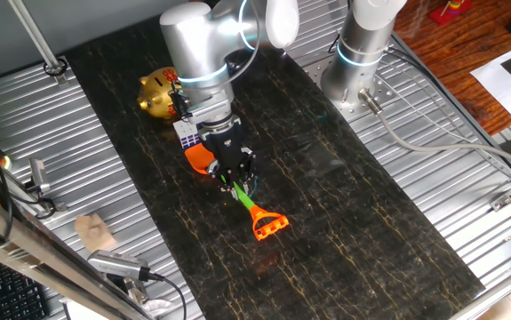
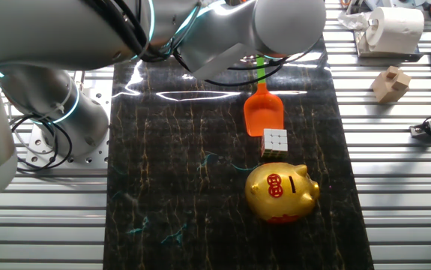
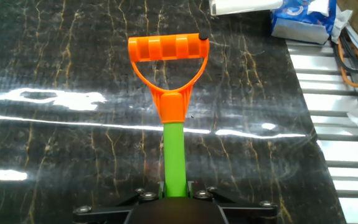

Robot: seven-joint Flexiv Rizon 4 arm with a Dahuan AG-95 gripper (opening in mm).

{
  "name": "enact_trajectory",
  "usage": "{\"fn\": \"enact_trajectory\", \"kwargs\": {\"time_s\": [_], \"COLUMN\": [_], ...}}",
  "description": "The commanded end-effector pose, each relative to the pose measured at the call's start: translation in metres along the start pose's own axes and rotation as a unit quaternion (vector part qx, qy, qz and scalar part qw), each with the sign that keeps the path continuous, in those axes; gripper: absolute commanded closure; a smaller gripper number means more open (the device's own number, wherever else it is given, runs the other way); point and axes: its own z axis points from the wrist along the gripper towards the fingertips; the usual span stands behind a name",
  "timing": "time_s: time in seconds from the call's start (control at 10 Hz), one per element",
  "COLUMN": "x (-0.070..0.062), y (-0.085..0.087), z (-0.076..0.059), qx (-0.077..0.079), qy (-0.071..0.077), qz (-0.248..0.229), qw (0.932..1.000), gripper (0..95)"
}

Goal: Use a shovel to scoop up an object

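Observation:
The shovel (image 1: 257, 211) is held with its handle raised above the dark marbled mat, its orange blade (image 2: 264, 112) pointing at the cube and its orange loop handle (image 3: 168, 47) at the other end. My gripper (image 1: 235, 176) is shut on the green shaft (image 3: 174, 155), the fingers pressed against both its sides. The object, a small white and blue cube (image 2: 274, 142), sits just beyond the blade's tip, between the blade and the gold piggy bank (image 2: 281, 193). In one fixed view the arm hides much of the cube (image 1: 185, 133) and part of the blade (image 1: 200, 158).
The dark mat (image 1: 326, 222) lies on a ribbed metal table (image 1: 104, 178). The robot base (image 1: 362, 53) stands at the back. A wooden block (image 2: 391, 82), a paper roll (image 2: 395, 26) and cables lie off the mat to one side.

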Motion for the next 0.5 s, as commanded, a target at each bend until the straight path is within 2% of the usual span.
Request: {"fn": "enact_trajectory", "kwargs": {"time_s": [0.1,0.5], "x": [-0.0001,0.0], "y": [0.0001,0.0], "z": [0.0003,0.0003], "qx": [0.0,0.0], "qy": [-0.001,0.001], "qz": [0.0,-0.002], "qw": [1.0,1.0], "gripper": [95.0,95.0]}}
